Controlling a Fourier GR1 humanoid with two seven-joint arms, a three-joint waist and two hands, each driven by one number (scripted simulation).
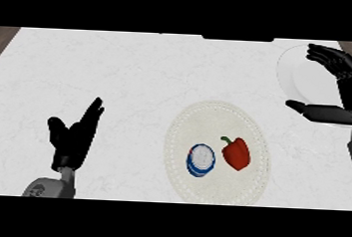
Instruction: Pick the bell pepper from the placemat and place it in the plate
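A red bell pepper [236, 153] with a green stem lies on the pale oval placemat [219, 117], right of centre. A white plate [303, 71] sits at the counter's far right. My right hand [344, 90] is open over the plate's right part, fingers and thumb spread wide, holding nothing, well above and right of the pepper. My left hand [73, 136] rests open at the lower left, fingers up, away from the placemat.
A small blue-and-white round object [200, 160] lies on the placemat just left of the pepper. The white marble counter [122, 68] stretches wide between the hands. Dark wooden edges show at the top corners.
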